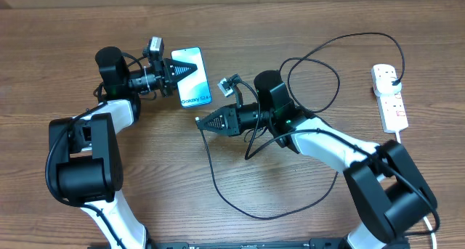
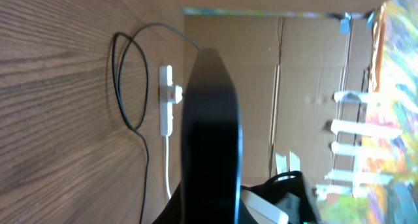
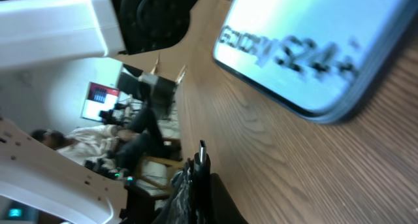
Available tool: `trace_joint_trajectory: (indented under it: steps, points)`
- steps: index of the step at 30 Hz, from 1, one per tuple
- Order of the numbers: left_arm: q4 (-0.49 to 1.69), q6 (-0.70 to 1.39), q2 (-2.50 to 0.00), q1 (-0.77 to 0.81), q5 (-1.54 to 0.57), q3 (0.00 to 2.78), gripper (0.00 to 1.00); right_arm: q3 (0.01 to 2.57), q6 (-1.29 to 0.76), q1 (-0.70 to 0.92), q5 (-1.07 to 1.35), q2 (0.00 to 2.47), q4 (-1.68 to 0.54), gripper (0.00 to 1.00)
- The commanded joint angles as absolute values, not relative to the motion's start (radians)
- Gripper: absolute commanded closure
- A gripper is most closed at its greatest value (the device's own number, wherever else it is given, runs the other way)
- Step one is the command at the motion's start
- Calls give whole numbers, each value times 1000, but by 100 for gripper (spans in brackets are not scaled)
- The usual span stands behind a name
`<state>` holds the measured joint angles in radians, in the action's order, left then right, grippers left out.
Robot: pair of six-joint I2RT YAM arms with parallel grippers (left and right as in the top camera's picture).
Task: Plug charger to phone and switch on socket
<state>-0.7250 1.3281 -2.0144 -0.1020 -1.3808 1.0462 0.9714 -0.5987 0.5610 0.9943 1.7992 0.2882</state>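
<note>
Charger (image 1: 363, 34) cable runs in loose loops across the wooden desk (image 1: 73, 31), its white plug seated in the white socket (image 1: 389, 96) at the far right edge. Its other end reaches the right tool (image 1: 203, 123), which is pinched narrow on the connector tip and points left. That tip hovers just short of the phone's (image 1: 192, 78) lower edge, not touching it. The phone is held screen up above the desk, "Galaxy S24+" legible on its light-blue display. The left tool (image 1: 190, 69) grips the phone's edge, and its jaws are closed.
</note>
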Motion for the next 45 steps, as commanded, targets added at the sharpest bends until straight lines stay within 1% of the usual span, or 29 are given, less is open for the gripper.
trace_joint_trajectory:
  steps: [1, 6, 11, 17, 23, 45]
  points:
    - [-730, 1361, -2019, -69, -1297, 1076, 96, 966, -651, 486, 1097, 1818, 309, 96]
    - [-730, 1398, -2069, -21, -1290, 1161, 96, 966, -629, 407, 1180, 1818, 300, 96]
    - [-741, 1467, -2183, 33, -1331, 1279, 95, 965, -620, 377, 1192, 1818, 257, 96]
    - [-775, 1463, -2193, 59, -1329, 1281, 96, 965, -620, 377, 1191, 1819, 260, 96]
    - [-793, 1475, -2193, 59, -1374, 1281, 96, 965, -633, 377, 1188, 1842, 260, 96]
    - [-799, 1471, -2193, 71, -1430, 1281, 96, 966, -685, 377, 1108, 1860, 331, 96]
